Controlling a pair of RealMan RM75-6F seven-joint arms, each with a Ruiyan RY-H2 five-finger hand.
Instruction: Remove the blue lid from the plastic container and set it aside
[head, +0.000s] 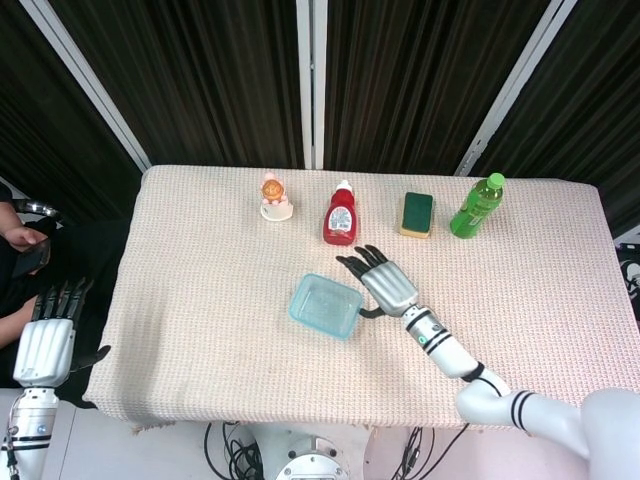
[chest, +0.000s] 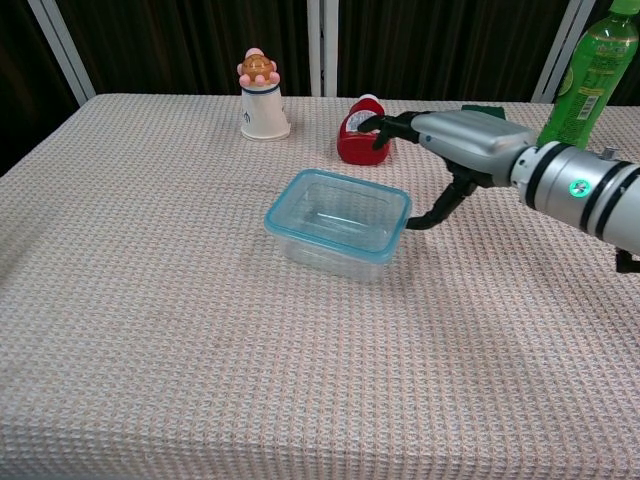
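Observation:
The clear plastic container (head: 325, 305) (chest: 338, 225) sits at the table's middle, and its blue-rimmed lid (chest: 300, 182) is on top. My right hand (head: 385, 283) (chest: 455, 140) hovers at the container's right side with fingers spread toward the back. Its thumb hooks down against the lid's right edge, and the hand holds nothing. Beyond the table's left edge, low in the head view, my left hand (head: 45, 340) hangs with fingers apart and nothing in it. The chest view does not show it.
Along the back stand a small figurine cup (head: 275, 197) (chest: 262, 97), a red bottle (head: 341, 215) (chest: 355, 140), a green-and-yellow sponge (head: 417, 214) and a green bottle (head: 477, 205) (chest: 590, 80). A person (head: 20, 240) sits beyond the left edge.

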